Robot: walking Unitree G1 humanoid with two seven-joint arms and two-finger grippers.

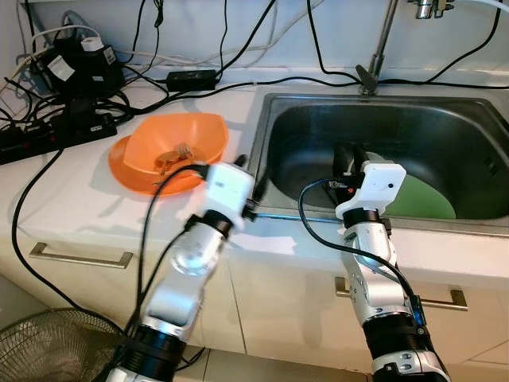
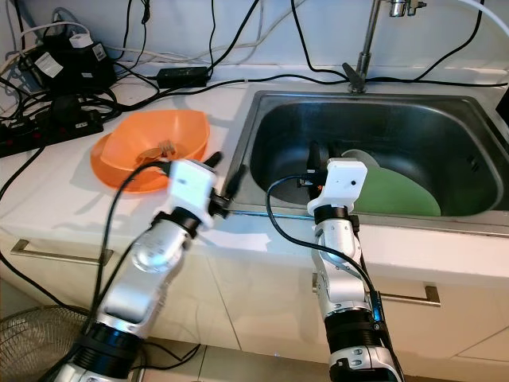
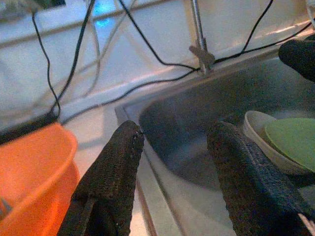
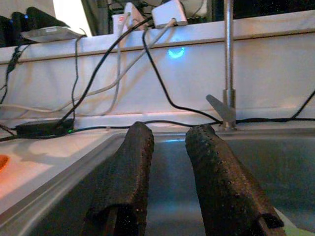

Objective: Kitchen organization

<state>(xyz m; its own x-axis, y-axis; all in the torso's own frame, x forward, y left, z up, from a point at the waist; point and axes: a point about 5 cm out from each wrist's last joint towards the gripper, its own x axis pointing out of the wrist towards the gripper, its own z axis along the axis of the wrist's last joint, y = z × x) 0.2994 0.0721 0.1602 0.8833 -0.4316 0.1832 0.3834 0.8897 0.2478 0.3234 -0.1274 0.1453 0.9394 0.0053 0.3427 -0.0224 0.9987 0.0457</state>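
Green plate (image 1: 421, 199) tilted in steel sink (image 1: 445, 119) (round, matte), both grippers' jaws apart, empty.

Orange bowl (image 1: 171, 150), green plate (image 1: 421, 199), steel-grey sink (image 1: 318, 119)

Home kitchen. Steel sink (image 1: 318, 111) set in white counter (image 1: 79, 207), tap (image 1: 380, 48) behind it, green plate (image 1: 425, 199) and a bowl (image 3: 256, 132) lying in basin. Orange bowl (image 1: 171, 147) on counter. Cabinet fronts w/ bar handles (image 1: 79, 256) below. Power strip (image 1: 48, 135) and cables along back wall; fan (image 1: 48, 346) on floor.
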